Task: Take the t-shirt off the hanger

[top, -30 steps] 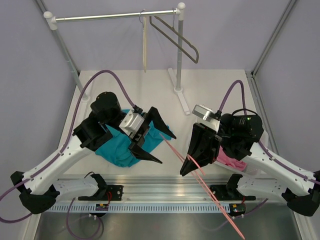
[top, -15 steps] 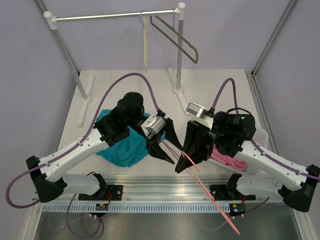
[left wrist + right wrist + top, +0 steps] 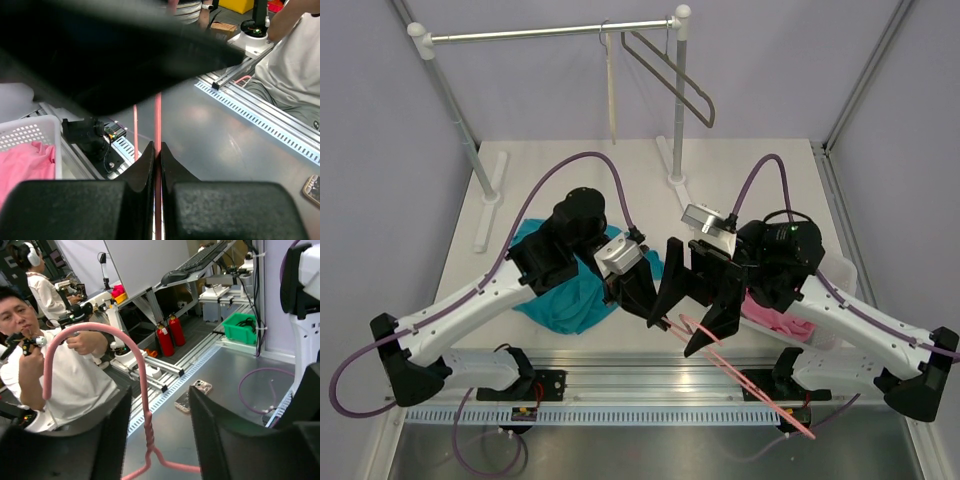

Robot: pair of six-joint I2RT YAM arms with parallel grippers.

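T-shirt (image 3: 556, 302) lies heaped left of centre, already off the hanger (image 3: 148, 432), which the left pincer (image 3: 158, 150) clamps, right pincer (image 3: 160, 392) open.

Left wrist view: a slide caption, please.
Left gripper shut on the hanger wire; pink cloth in a white basket at left.

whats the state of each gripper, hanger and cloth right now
left gripper: shut on the hanger
right gripper: open, jaws either side of the hanger's neck
hanger: bare, no shirt on it
t-shirt: off the hanger, crumpled on the table
beige hanger: hanging on the rail
dark grey hanger: hanging on the rail
pink cloth: bunched in the basket
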